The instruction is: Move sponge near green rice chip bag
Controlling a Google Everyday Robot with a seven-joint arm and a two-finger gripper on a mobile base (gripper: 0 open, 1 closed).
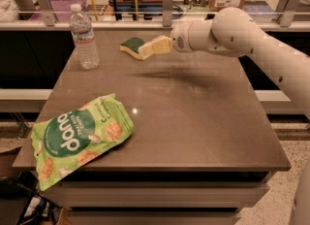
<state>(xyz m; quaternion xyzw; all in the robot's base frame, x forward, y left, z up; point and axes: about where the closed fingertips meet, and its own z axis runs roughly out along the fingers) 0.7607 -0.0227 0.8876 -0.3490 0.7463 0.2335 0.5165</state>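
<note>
Now: hand at sponge, grip unclear, carry to bag not yet done

Sponge (131,45) flat on bench (203,122), well apart from green rice chip bag (80,136), beyond it and off to its right, toward far edge. Hand (151,48) beyond bag too, touching or overlapping sponge on the side facing away from bag. Cannot tell how far open hand is, nor whether anything is gripped yet. Bag flat at near-left corner of bench, lower end hanging over the edge. Water bottle (83,37) upright, straight beyond bag.

Step judged: securing sponge before the carry. Barely started overall.

To do it well:
- Take hold squarely across the foam body, not just a wavy corner; soft foam, likely to squash and slip out of a shallow pinch.
- Lift clear of bench before travelling, no dragging.
- Come diagonally in toward bag from its far-right side, staying off the bottle beyond bag.
- Set down on bare bench just beside bag, not on top of it.
- Avoid nudging bag: light, crinkly, already overhanging, probably easy to push off.
- Let go only once sponge rests on bench.
</note>
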